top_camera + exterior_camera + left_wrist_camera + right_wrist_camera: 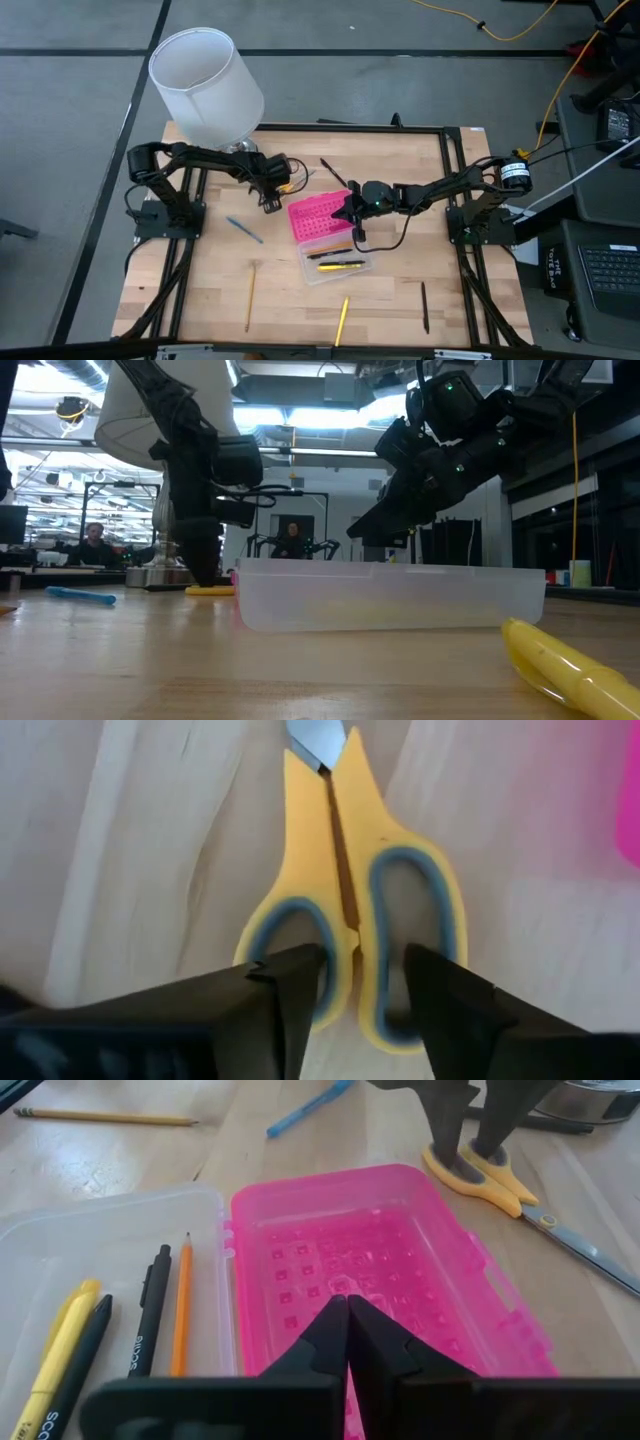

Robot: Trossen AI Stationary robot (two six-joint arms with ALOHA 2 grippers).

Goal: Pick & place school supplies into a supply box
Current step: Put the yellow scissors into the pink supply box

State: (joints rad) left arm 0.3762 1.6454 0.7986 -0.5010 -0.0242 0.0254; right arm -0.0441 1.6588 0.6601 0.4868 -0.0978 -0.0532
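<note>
The yellow-handled scissors (345,860) lie flat on the table just left of the supply box, with my left gripper (270,198) over them. It is open and points down, one fingertip (295,975) in each handle loop. The box lies open: its pink lid (320,217) rests flat beside the clear base (337,263). The base holds a yellow marker (55,1350), two black pens and an orange pencil (180,1315). My right gripper (348,1308) is shut and hovers above the pink lid. My left gripper comes at the scissors' handles (350,935) from above, a finger standing in each loop on either side of the middle bars. The scissors lie flat on the wood. I cannot tell whether the fingers touch them.
A white lamp (207,85) stands at the far left corner. Loose on the table are a blue pen (243,230), a pencil (250,297), a yellow marker (342,320), a black pen (424,307) and another black pen (333,172). People sit in the room beyond.
</note>
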